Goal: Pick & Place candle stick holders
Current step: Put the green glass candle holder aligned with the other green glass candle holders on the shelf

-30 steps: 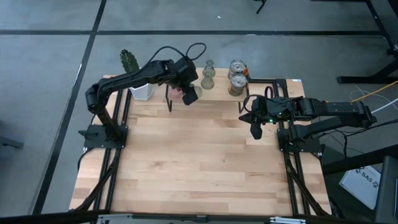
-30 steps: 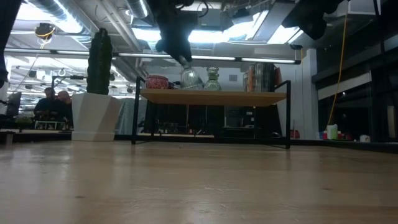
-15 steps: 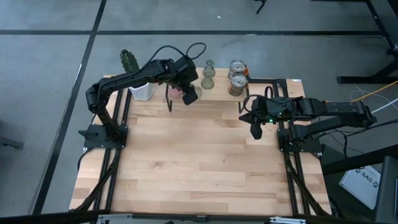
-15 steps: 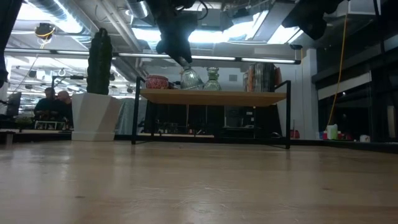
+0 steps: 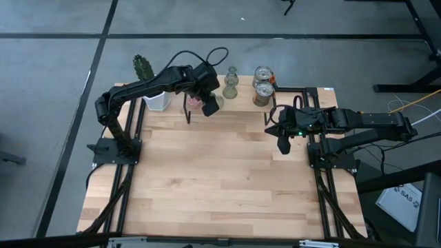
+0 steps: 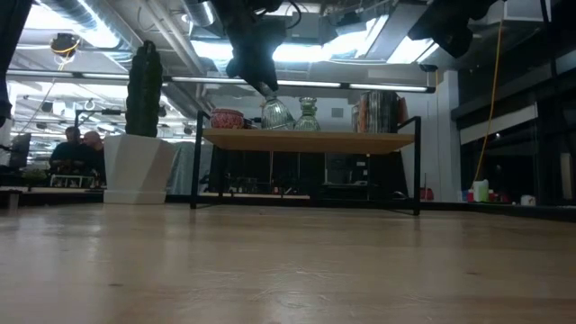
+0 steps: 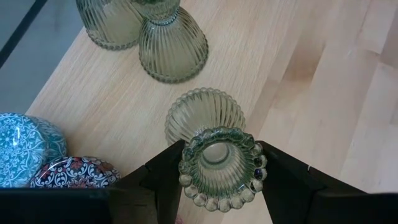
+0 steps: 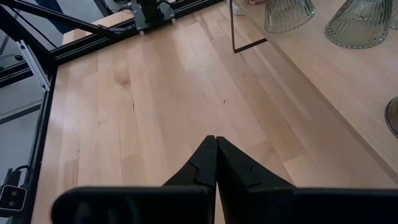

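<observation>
We saw a raised shelf (image 6: 306, 139) standing along the far edge of the table (image 5: 220, 186), with the candle stick holders upon it. At its left end lay two round holders (image 7: 37, 158) side by side, touching. Near the middle, the left gripper (image 7: 214, 171) hung above the shelf with one ribbed holder (image 7: 211, 140) between its fingers. Two more ribbed holders (image 7: 158, 37) stood close together just beyond it. Toward the right end, two cups (image 5: 262, 87) stood one behind the other. A potted cactus (image 5: 146, 83) sat left of the shelf, at the table's far left corner. The right gripper (image 5: 283, 145) hung over the table's right side, in front of the shelf.
</observation>
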Available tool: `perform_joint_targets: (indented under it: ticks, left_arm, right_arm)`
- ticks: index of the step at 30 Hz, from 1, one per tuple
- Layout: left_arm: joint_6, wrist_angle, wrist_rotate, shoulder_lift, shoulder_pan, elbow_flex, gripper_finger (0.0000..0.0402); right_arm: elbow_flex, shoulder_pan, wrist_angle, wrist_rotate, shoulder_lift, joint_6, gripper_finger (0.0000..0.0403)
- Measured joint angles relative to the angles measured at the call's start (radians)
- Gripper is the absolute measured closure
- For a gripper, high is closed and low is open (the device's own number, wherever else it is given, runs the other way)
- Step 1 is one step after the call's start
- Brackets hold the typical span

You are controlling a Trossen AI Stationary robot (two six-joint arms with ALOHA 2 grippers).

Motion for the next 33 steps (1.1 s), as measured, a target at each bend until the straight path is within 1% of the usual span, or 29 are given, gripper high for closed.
perform_joint_targets:
  ticks: [7, 14, 26, 33]
  left_arm:
    - [0.001, 0.000, 0.000, 0.000, 0.000, 0.000, 0.0220]
    - [0.001, 0.001, -0.002, 0.000, 0.000, -0.001, 0.0206]
    - [0.006, 0.023, -0.050, 0.000, 0.000, -0.001, 0.0192]
    - [0.036, 0.024, -0.052, 0.000, 0.000, -0.001, 0.0190]
  right_arm:
    - [0.000, 0.000, 0.000, 0.000, 0.000, 0.000, 0.0395]
    - [0.000, 0.000, 0.000, -0.001, 0.000, 0.000, 0.0395]
    - [0.000, 0.000, 0.000, -0.003, 0.000, 0.000, 0.0395]
    - [0.000, 0.000, 0.000, -0.003, 0.000, 0.000, 0.0395]
